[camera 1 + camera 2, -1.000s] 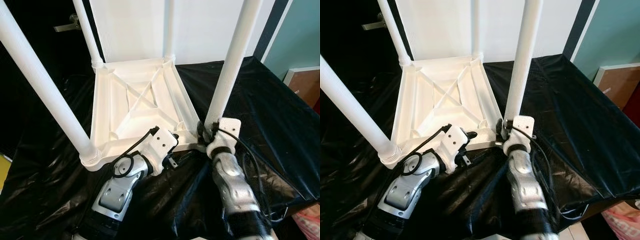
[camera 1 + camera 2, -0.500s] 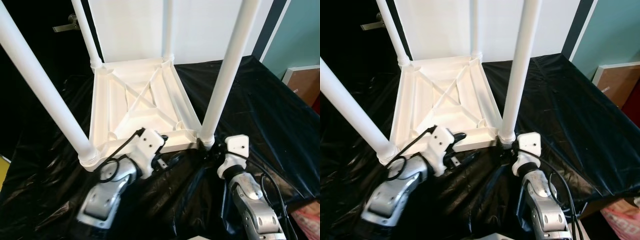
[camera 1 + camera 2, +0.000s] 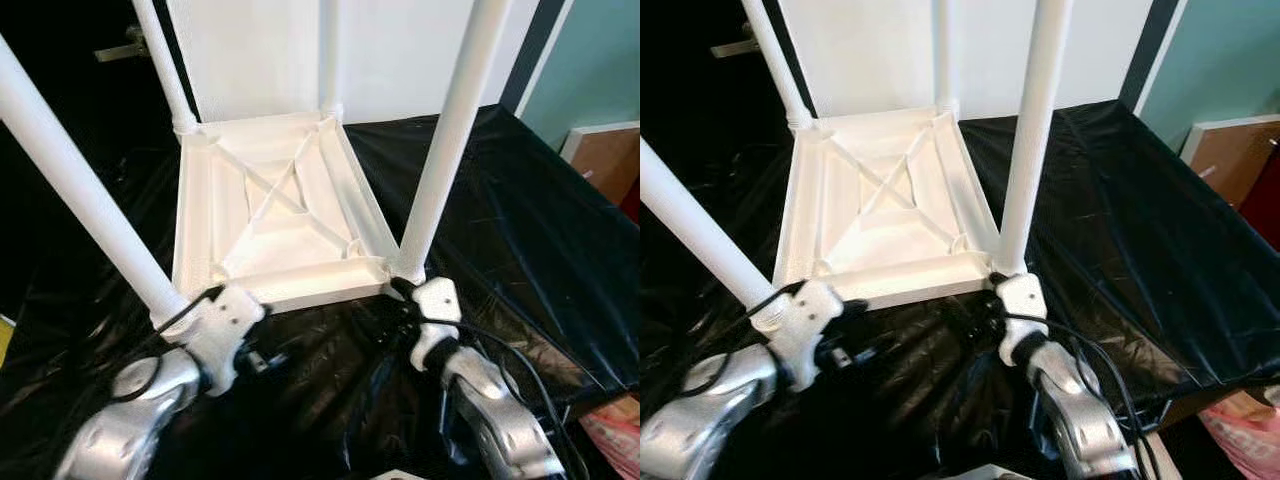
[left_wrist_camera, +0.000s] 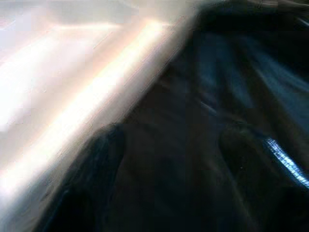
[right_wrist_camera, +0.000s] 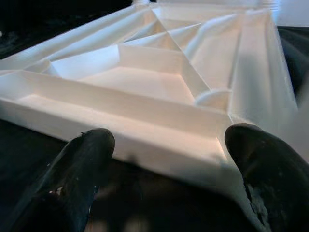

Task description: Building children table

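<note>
Both my grippers sit off the near rim, fingers spread and empty.
White upturned table, legs up, on black sheet; left gripper, right gripper.

Smooth white plastic table, glossy black sheet

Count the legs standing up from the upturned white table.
4: near-left leg, near-right leg by the right gripper, far-left leg, far-right leg.
</note>
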Controlling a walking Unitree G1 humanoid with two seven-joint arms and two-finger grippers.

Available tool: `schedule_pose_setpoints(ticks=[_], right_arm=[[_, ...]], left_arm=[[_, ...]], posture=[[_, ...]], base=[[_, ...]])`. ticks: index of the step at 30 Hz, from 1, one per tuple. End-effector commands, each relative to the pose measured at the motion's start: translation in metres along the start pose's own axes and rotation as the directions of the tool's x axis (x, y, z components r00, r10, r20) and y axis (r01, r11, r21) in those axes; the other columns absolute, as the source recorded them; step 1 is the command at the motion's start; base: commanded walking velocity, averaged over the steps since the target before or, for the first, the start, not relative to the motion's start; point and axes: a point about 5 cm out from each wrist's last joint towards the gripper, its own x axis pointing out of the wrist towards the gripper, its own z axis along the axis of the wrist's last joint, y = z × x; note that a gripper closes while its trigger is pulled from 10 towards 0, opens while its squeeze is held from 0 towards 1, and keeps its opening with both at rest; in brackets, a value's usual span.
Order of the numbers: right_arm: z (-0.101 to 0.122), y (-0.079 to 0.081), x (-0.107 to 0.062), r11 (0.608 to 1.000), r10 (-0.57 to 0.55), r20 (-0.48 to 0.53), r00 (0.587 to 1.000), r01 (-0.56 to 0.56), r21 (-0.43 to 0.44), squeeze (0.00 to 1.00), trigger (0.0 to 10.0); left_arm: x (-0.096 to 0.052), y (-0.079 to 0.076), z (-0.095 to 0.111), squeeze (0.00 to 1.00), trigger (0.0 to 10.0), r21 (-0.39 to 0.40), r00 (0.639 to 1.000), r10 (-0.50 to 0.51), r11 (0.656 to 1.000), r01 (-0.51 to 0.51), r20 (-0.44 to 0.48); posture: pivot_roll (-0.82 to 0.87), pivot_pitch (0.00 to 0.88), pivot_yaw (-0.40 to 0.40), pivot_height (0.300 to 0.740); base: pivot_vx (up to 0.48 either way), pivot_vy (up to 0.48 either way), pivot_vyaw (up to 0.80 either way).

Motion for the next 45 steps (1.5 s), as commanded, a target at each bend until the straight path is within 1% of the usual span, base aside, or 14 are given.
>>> schedule_pose_setpoints(ticks=[1,9,22,23,24,25,28,30,34,36,40,41,43,45], right_arm=[[-0.006,0.002,0.001,1.0,-0.001,-0.018,1.0,0.001,0.0,0.0,10.0],[-0.006,-0.017,0.017,0.996,-0.093,-0.026,0.995,0.093,-0.002,0.0,10.0],[-0.017,-0.051,0.005,0.96,-0.279,-0.077,0.957,0.275,-0.053,0.0,10.0],[-0.018,-0.055,0.003,0.954,-0.297,-0.08,0.951,0.293,-0.06,0.0,10.0],[-0.02,-0.061,-0.002,0.946,-0.321,-0.086,0.943,0.315,-0.071,0.0,10.0],[-0.02,-0.061,-0.002,0.946,-0.321,-0.086,0.943,0.315,-0.071,0.0,10.0],[-0.024,-0.068,-0.007,0.938,-0.344,-0.098,0.934,0.336,-0.089,0.0,10.0],[-0.027,-0.071,-0.012,0.935,-0.351,-0.105,0.93,0.342,-0.098,0.0,10.0],[-0.029,-0.074,-0.014,0.933,-0.354,-0.109,0.929,0.343,-0.106,0.0,10.0],[-0.028,-0.072,-0.015,0.94,-0.334,-0.104,0.937,0.324,-0.104,0.0,10.0],[-0.025,-0.062,-0.02,0.955,-0.293,-0.094,0.951,0.286,-0.083,0.0,10.0],[-0.025,-0.062,-0.02,0.955,-0.293,-0.094,0.951,0.286,-0.083,0.0,10.0],[-0.024,-0.048,-0.028,0.966,-0.257,-0.092,0.962,0.253,-0.056,0.0,10.0],[-0.024,-0.046,-0.03,0.967,-0.252,-0.092,0.963,0.248,-0.053,0.0,10.0]], left_arm=[[-0.003,-0.006,0.001,0.0,10.0,-0.012,0.997,-0.075,0.997,0.075,0.001],[-0.039,0.01,-0.014,0.0,10.0,0.001,0.983,0.049,0.999,-0.049,-0.178],[-0.08,0.042,-0.021,0.0,10.0,0.073,0.904,0.271,0.962,-0.262,-0.331],[-0.087,0.054,-0.022,0.0,10.0,0.094,0.878,0.328,0.944,-0.315,-0.35],[-0.1,0.079,-0.025,0.0,10.0,0.145,0.816,0.441,0.897,-0.419,-0.373],[-0.1,0.079,-0.025,0.0,10.0,0.145,0.816,0.441,0.897,-0.419,-0.373],[-0.111,0.112,-0.028,0.0,10.0,0.208,0.722,0.587,0.808,-0.551,-0.366],[-0.107,0.133,-0.022,0.0,10.0,0.216,0.697,0.653,0.756,-0.617,-0.296],[-0.1,0.147,-0.015,0.0,10.0,0.193,0.688,0.692,0.722,-0.665,-0.218],[-0.079,0.166,0.0,0.0,10.0,0.114,0.689,0.721,0.692,-0.713,-0.071],[-0.042,0.178,0.025,0.0,10.0,-0.03,0.738,0.663,0.746,-0.665,0.128],[-0.042,0.178,0.025,0.0,10.0,-0.03,0.738,0.663,0.746,-0.665,0.128],[-0.02,0.188,0.043,0.0,10.0,-0.145,0.744,0.624,0.781,-0.608,0.239],[-0.017,0.189,0.046,0.0,10.0,-0.154,0.746,0.617,0.786,-0.599,0.252]], posture=[[0.02,0.051,-0.009,0.74],[0.06,0.049,-0.026,0.74],[0.06,0.047,-0.031,0.74],[0.05,0.044,-0.029,0.74],[0.05,0.042,-0.028,0.74],[0.05,0.042,-0.028,0.74],[0.04,0.038,-0.027,0.74],[0.04,0.035,-0.026,0.74],[0.02,0.032,-0.022,0.74],[0.01,0.032,-0.017,0.74],[-0.02,0.044,-0.015,0.74],[-0.02,0.044,-0.015,0.74],[-0.03,0.048,-0.018,0.74],[-0.03,0.048,-0.018,0.74]], base=[[0.0,0.0,0.0],[0.0,0.0,0.0],[0.0,0.0,0.0],[0.0,0.0,0.0],[0.0,0.0,0.0],[0.0,0.0,0.0],[0.0,0.0,0.0],[0.0,0.0,0.0],[0.0,0.0,0.0],[0.0,0.0,0.0],[0.0,0.0,0.0],[0.0,0.0,0.0],[0.0,0.0,0.0],[0.0,0.0,0.0]])
